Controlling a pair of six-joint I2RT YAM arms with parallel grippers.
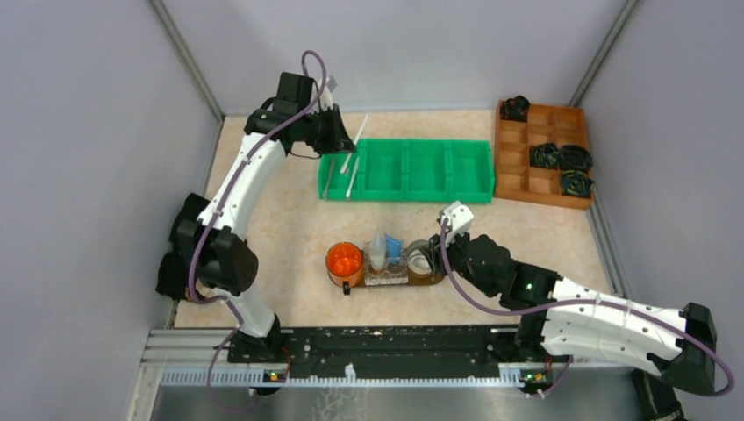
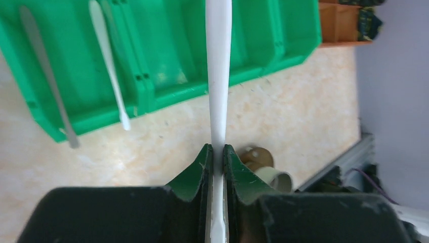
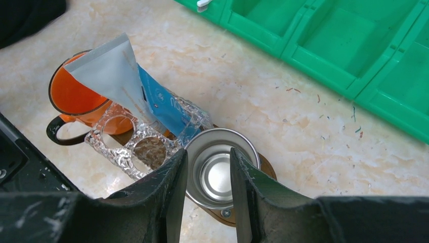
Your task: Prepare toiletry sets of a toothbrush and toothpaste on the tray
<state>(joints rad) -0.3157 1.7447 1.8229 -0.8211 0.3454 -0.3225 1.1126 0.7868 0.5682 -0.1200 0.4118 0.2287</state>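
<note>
Two toothbrushes, one grey toothbrush (image 2: 45, 76) and one white toothbrush (image 2: 109, 71), lie in the leftmost compartment of the green bin (image 1: 430, 167), their ends poking over its wall. Above that end, the left gripper (image 2: 216, 152) is clamped on a third toothbrush (image 2: 218, 76), white, pointing out over the bin. Mid-table, the tray (image 3: 265, 171) carries an orange mug (image 1: 344, 261), a clear holder (image 3: 121, 147) with a white tube (image 3: 109, 66) and a blue tube (image 3: 162, 106) leaning in it, then a metal cup (image 3: 217, 172). Over that cup hangs the right gripper (image 3: 208, 152) — fingers apart, holding nothing. Far right, a brown box (image 1: 540, 153) holds dark bundles (image 1: 561, 158).
</note>
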